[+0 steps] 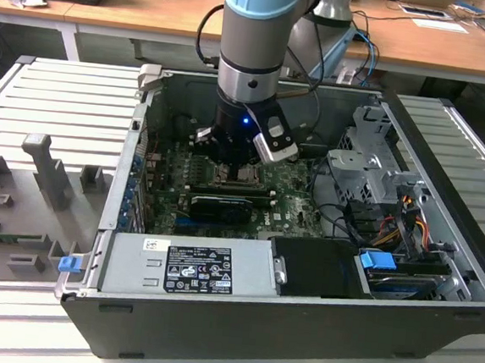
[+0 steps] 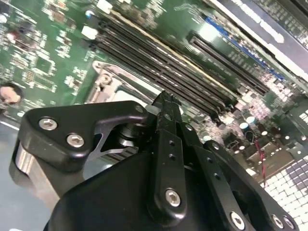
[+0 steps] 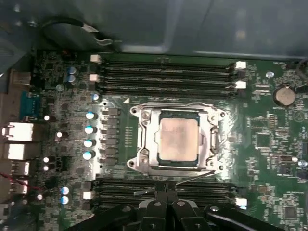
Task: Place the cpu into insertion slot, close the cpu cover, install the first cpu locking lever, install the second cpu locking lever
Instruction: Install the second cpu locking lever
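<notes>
The cpu (image 3: 179,138), a pale silver-beige square, lies in the insertion slot (image 3: 139,164) in the first wrist view. The silver cpu cover (image 3: 147,139) lies flat around the chip, which shows through its window. One thin wire locking lever (image 3: 192,177) slants away from the socket edge nearest my gripper, its free end standing off from the socket. My gripper (image 3: 166,186) is shut, its fingertips together right at that lever; whether they touch is unclear. In the exterior view the gripper (image 1: 237,169) is low inside the computer case, over the socket. The shut fingertips (image 2: 165,102) hide most of the socket (image 2: 111,83) in the second wrist view.
Long black memory slots (image 3: 166,77) flank the socket, and another bank (image 3: 202,192) lies under the fingers. A black card (image 1: 215,206), a power supply (image 1: 188,266), a drive cage (image 1: 371,171) and cables (image 1: 392,224) crowd the case. Case walls (image 1: 134,163) enclose the board.
</notes>
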You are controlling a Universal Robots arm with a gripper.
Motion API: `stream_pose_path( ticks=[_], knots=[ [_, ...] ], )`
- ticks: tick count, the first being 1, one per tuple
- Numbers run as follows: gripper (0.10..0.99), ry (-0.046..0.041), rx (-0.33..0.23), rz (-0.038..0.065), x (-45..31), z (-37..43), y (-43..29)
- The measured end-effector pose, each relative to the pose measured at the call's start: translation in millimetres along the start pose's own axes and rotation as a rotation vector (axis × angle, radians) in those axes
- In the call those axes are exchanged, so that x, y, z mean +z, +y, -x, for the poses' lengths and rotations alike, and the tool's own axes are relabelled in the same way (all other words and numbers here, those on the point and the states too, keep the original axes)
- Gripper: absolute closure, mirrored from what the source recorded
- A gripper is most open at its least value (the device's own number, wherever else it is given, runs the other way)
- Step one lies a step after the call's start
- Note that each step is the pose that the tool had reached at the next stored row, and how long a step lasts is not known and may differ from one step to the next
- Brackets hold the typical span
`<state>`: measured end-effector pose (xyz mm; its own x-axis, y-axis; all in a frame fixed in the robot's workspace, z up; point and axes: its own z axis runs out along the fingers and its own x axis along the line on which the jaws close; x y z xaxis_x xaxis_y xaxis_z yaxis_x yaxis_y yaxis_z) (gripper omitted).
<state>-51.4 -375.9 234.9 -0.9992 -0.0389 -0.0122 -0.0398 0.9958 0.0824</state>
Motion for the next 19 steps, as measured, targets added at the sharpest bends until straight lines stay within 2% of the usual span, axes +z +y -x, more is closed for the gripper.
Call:
stream_pose_path(
  ticks=[2, 4, 9, 10, 12, 13, 16, 18, 19],
  knots=[
    [0.980, 0.0008, -0.009, 0.000, 6.9, -5.3, -0.4],
    [0.980, 0.0012, -0.013, 0.000, 11.1, -6.9, -0.8],
    [0.980, 0.0004, -0.013, 0.007, 17.1, -10.6, -3.7],
    [0.980, 0.0002, -0.013, 0.011, 17.7, -11.3, -4.5],
    [0.980, -0.0009, -0.013, 0.034, 18.6, -13.6, -7.0],
    [0.980, -0.0011, -0.013, 0.040, 19.1, -14.3, -7.7],
    [0.980, -0.0017, -0.014, 0.053, 21.8, -21.3, -8.7],
    [0.980, -0.0017, -0.015, 0.058, 25.0, -21.8, -8.9],
    [0.980, -0.0018, -0.016, 0.065, 25.8, -21.9, -9.0]
  ],
)
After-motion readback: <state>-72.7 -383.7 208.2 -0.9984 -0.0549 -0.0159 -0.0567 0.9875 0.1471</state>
